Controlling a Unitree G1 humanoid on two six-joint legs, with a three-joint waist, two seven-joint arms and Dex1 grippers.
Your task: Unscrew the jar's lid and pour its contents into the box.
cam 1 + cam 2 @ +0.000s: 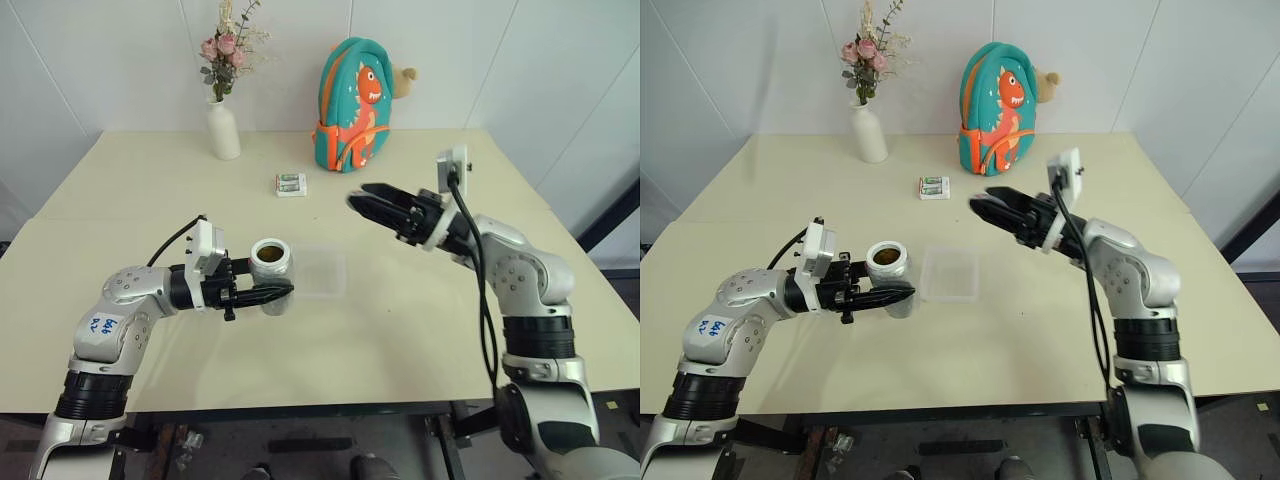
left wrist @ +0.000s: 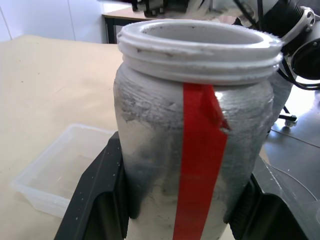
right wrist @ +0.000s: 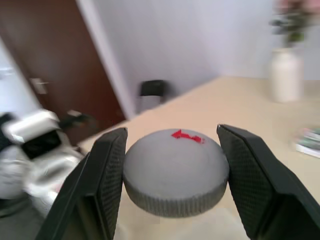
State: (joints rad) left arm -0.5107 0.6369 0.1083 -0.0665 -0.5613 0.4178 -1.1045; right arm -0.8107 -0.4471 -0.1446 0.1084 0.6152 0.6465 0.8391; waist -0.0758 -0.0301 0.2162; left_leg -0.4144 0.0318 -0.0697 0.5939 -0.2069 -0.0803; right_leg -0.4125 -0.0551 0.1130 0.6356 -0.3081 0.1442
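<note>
Left eye view: left gripper grasps the open jar beside the box, right gripper clamps the lid; a hasty tip could scatter contents past that box.

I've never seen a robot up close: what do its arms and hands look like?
Both arms are silver-grey shells with black joints. Each hand, left hand and right hand, has two black fingers and a small white camera block at the wrist, fed by a black cable. The left arm carries a white handwritten sticker.

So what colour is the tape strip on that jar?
Red, on the silvery-grey cylindrical jar; clearest in the left wrist view.
</note>
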